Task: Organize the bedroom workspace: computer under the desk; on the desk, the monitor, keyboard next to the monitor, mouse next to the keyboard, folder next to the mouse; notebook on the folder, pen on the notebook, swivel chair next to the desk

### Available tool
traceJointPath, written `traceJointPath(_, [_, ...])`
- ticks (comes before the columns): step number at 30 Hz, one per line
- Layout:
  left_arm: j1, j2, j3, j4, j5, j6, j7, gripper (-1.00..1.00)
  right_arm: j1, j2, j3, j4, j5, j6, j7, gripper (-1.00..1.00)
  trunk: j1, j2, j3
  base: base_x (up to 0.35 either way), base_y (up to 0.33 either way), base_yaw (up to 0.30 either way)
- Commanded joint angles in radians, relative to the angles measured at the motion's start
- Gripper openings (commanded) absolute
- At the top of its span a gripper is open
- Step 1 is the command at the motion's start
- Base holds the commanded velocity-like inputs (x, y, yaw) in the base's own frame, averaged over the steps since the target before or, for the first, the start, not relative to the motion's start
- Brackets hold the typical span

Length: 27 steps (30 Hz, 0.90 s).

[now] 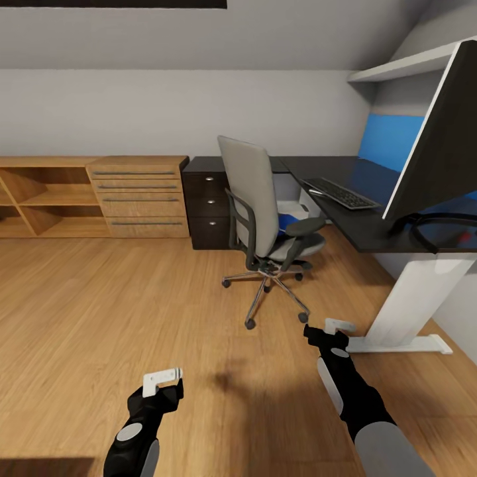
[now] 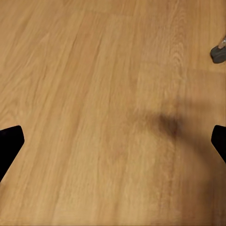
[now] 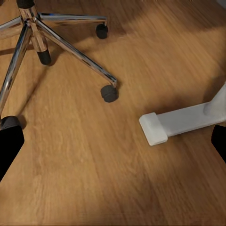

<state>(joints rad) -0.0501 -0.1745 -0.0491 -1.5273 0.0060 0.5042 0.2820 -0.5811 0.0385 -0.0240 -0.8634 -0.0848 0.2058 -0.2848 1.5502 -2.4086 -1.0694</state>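
Wood, cloth and polished metal

Matt plank floor [image 1: 99, 311]; swivel chair [image 1: 255, 199] in grey cloth on glossy chromed base; smooth black desk [image 1: 361, 225].

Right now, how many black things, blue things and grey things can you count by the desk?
Black: 3 – the desk, the monitor, the drawers
Blue: 2 – the back panel, the folder on the chair seat
Grey: 2 – the swivel chair, the keyboard
Total: 7
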Motion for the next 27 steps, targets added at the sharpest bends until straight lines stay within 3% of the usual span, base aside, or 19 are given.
traceJointPath(1, [0.0,0.0,-0.001,0.0,0.001,0.006,0.005,1.0,0.0,0.0,0.0,-0.002,-0.008,0.003,-0.003,1.0,0.0,0.0,-0.001,0.163,0.0,0.0])
traceJointPath(8, [0.0,0.0,-0.001,0.002,0.0,0.007,0.005,1.0,0.001,-0.001,-0.001,0.001,-0.001,-0.027,-0.004,1.0,0.0,0.0,-0.001,0.277,0.0,0.0])
traceJointPath(16, [0.0,0.0,-0.001,0.014,0.0,0.005,0.005,1.0,0.005,-0.003,0.001,0.034,0.003,-0.157,-0.003,1.0,0.0,0.0,-0.001,0.316,-0.013,0.0])
traceJointPath(23, [0.0,0.0,-0.001,0.015,0.0,0.005,0.005,1.0,0.007,-0.006,0.001,0.039,0.004,-0.181,-0.002,1.0,0.0,0.0,-0.001,0.311,-0.106,0.0])
traceJointPath(26, [0.0,0.0,-0.01,0.015,-0.001,0.006,0.006,1.0,0.007,-0.008,0.001,0.059,0.004,-0.234,-0.001,1.0,0.0,0.0,-0.001,0.11,-0.037,0.0])
traceJointPath(27, [0.0,0.0,-0.013,0.015,-0.001,0.007,0.006,1.0,0.007,-0.011,0.003,0.102,0.023,-0.328,0.001,1.0,0.0,0.0,-0.001,0.019,-0.006,0.0])
